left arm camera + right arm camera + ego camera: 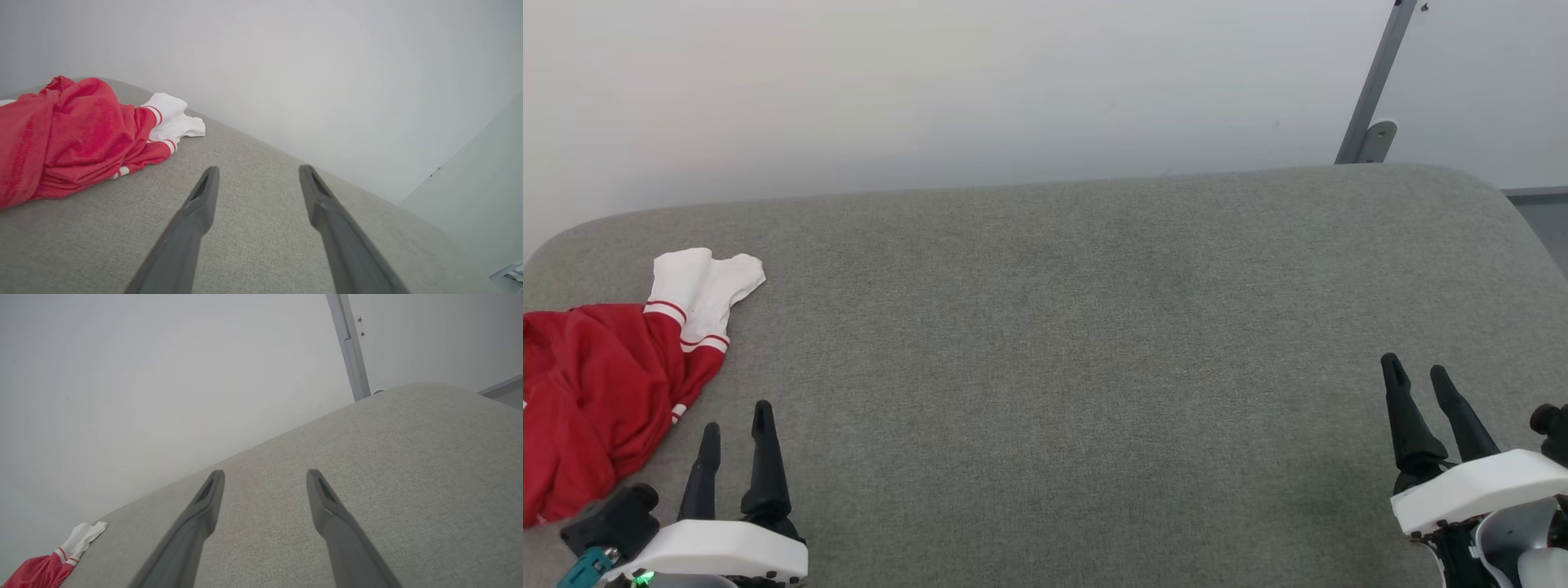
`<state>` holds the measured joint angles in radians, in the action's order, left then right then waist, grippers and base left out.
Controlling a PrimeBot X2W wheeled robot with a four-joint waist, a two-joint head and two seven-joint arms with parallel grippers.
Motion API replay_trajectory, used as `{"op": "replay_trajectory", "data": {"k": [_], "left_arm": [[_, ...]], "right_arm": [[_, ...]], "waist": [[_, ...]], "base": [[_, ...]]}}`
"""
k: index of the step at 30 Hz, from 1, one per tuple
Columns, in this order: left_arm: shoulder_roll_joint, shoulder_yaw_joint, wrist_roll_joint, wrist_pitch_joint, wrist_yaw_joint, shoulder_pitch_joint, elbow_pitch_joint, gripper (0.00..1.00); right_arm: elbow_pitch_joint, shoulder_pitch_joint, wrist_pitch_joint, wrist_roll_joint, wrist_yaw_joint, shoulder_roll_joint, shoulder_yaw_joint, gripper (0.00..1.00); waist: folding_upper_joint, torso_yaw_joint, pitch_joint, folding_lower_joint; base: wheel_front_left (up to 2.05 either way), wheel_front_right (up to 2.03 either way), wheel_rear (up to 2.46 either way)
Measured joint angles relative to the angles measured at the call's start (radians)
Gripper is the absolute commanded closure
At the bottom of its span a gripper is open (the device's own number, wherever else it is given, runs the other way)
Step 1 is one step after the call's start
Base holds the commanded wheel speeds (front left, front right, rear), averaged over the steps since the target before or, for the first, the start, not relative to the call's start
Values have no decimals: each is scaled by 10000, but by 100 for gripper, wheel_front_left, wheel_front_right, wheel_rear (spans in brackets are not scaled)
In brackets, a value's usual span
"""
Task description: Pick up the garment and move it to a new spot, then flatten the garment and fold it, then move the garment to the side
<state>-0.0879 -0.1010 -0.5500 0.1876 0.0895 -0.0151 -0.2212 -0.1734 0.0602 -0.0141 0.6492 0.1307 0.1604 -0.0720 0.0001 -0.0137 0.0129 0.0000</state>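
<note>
The garment [596, 384], a red shirt with white sleeves and red-and-white striped trim, lies crumpled at the far left of the grey cushioned surface [1054, 327], partly cut off by the picture's edge. My left gripper [737, 418] stands open just right of its lower edge, apart from it, with nothing between the fingers. From the left wrist the garment [73, 134] lies to the upper left of my open left gripper [258, 170]. At the lower right, my right gripper [1414, 371] is open and empty. The right wrist view has my right gripper [264, 474] over bare fabric and the garment [49, 567] at the bottom left corner.
A pale wall [931, 90] rises behind the surface's rounded back edge. A grey metal post [1376, 82] with a bracket stands at the back right corner. A darker floor strip [1543, 212] shows past the right edge.
</note>
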Motion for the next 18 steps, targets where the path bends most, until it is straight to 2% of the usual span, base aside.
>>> {"op": "replay_trajectory", "data": {"k": [18], "left_arm": [[-15, -44, 1325, 349, 174, 29, -50, 0]], "right_arm": [[-73, -32, -318, -1072, 0, 207, 92, 0]], "waist": [[0, -21, -4, 0]], "base": [[0, 0, 0]]}}
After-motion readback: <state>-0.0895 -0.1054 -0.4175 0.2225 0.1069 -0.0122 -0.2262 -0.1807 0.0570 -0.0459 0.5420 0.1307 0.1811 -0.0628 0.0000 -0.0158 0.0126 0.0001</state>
